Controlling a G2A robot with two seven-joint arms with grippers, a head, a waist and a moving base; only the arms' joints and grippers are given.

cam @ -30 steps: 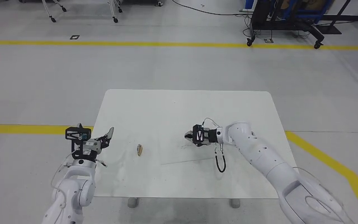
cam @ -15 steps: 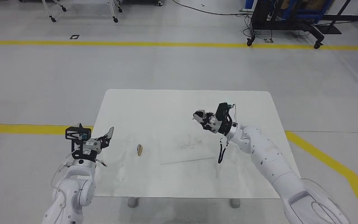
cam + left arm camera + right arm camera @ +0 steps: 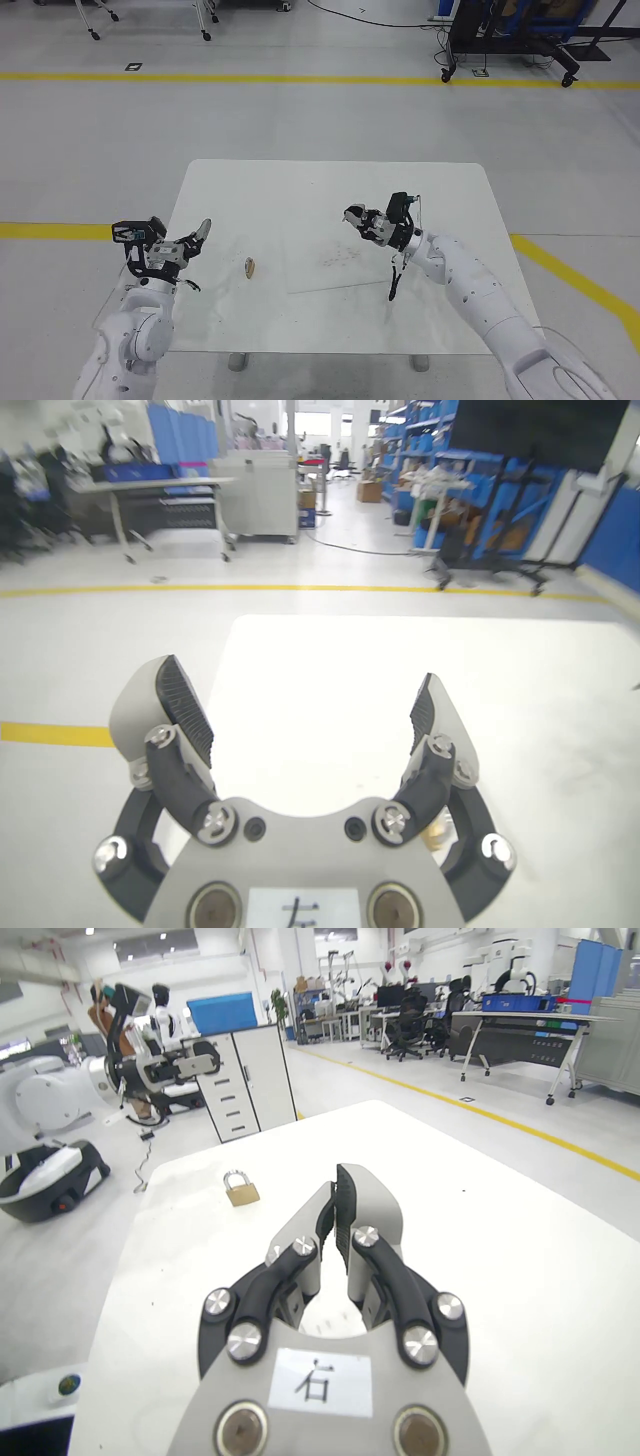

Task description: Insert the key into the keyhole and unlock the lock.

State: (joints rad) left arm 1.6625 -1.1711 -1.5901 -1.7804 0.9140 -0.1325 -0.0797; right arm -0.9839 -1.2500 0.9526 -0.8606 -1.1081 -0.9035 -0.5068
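A small brass padlock [image 3: 250, 267] [image 3: 241, 1190] lies on the white table [image 3: 300, 190] toward its left front. My left gripper [image 3: 197, 236] [image 3: 300, 700] hovers open just off the table's left edge, a short way left of the padlock, with nothing between its fingers. Near the table's middle, my right gripper [image 3: 352, 214] [image 3: 336, 1193] is held above the surface, pointing left and slightly toward the back with its pads pressed together. I cannot tell whether a key is pinched between them.
Faint scuff marks [image 3: 340, 255] lie on the table below the right gripper. A black cable [image 3: 392, 285] hangs from the right forearm. The table's left edge [image 3: 172, 240] is beside the left gripper. Yellow floor lines [image 3: 60, 230] run past the table.
My right gripper has lifted off the table near the scuff marks, moved back and to the right, then settled. The left gripper has shifted slightly toward the table.
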